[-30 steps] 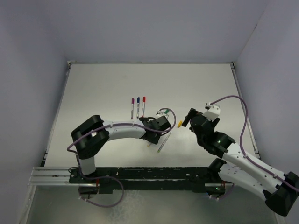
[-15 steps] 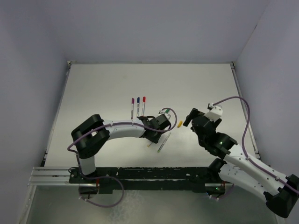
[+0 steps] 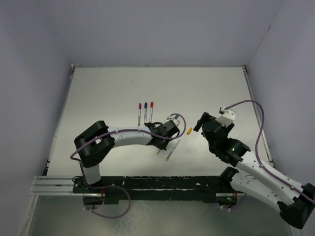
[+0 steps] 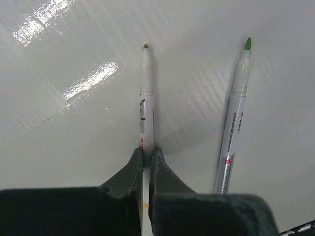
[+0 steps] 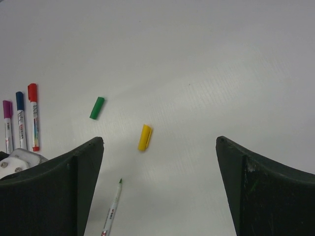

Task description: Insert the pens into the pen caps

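Observation:
My left gripper (image 4: 147,151) is shut on a pale pen (image 4: 147,93) with a yellowish-brown tip, which lies along the table. A loose green-tipped pen (image 4: 236,123) lies just to its right and also shows in the top view (image 3: 172,150). My right gripper (image 5: 160,141) is open and empty above the table. A yellow cap (image 5: 144,137) lies just inside its left finger, and a green cap (image 5: 97,107) lies further left. In the top view the left gripper (image 3: 160,145) is left of the yellow cap (image 3: 189,131), and the right gripper (image 3: 199,124) is just right of it.
Three capped pens, purple (image 5: 7,123), blue (image 5: 20,118) and red (image 5: 33,115), lie side by side behind the left gripper; they also show in the top view (image 3: 145,112). The white table (image 3: 108,93) has raised edges left and right.
The right arm has shifted slightly near the yellow cap. The left gripper has just closed on its pen, almost still.

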You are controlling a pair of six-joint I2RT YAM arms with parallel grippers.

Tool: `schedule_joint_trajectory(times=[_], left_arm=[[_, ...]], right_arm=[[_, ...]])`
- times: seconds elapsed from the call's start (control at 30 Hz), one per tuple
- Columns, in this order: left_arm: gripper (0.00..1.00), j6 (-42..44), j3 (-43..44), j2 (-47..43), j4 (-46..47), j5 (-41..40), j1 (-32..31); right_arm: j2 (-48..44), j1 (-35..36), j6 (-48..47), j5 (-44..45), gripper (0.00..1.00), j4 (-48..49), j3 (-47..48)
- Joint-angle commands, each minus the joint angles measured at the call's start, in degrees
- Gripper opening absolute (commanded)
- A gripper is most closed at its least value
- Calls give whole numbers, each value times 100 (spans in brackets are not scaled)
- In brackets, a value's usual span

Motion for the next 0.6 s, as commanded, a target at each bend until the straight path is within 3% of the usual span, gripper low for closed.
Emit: schedule_joint_trajectory(times=[0.0,0.13,0.23,0.43,0.57], left_arm=[[0,10,-590,870,-251,590,20],[0,23,-641,963,-116,687,24],[0,12,-677,898,-78,690,27],[0,-94,-812,156,-95,436,22],[0,-154,-801,-440,-348,225,25]], right_arm=[[223,-25,32,253,96,-136,346],[544,-42,67,194,91,-303,503],[772,-80,112,84,83,-336,518],[1381,-401,226,-576,65,-308,501],[1813,-568,149,-1105,60,-128,537]])
